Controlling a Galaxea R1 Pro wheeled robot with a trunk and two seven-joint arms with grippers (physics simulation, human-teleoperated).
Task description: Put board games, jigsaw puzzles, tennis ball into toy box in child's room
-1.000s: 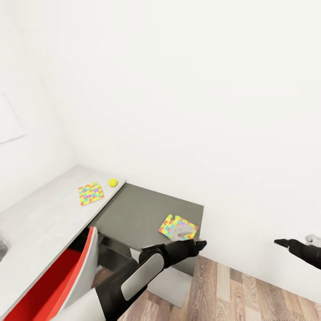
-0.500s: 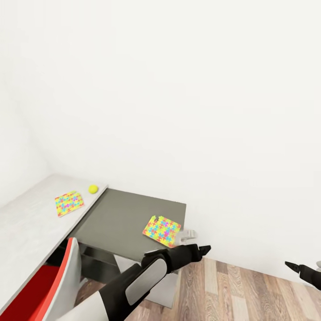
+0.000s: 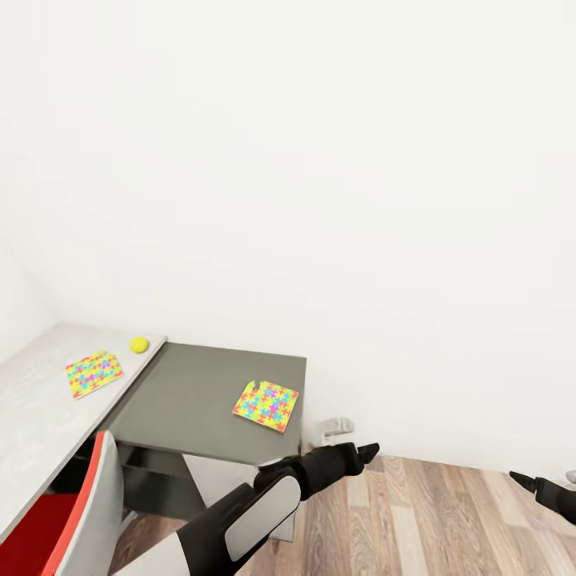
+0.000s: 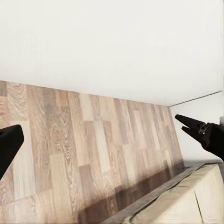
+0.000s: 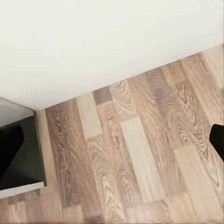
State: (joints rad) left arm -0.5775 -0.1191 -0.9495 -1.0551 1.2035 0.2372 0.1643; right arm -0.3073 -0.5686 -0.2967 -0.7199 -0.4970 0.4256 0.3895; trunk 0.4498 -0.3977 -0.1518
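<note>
Black arm (image 3: 240,512), pale grey panel (image 3: 260,516)

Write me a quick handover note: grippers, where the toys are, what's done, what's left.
Left gripper: jaws open, holding nothing, out over the wood floor.
Right gripper: holding nothing; can't tell whether it is open.
One puzzle and the tennis ball lie on the pale table, apart from each other.
The second puzzle lies on the dark cabinet beside the table.
Done: none of these three toys is packed.
Left: pick up all three and find the toy box and board games.
</note>
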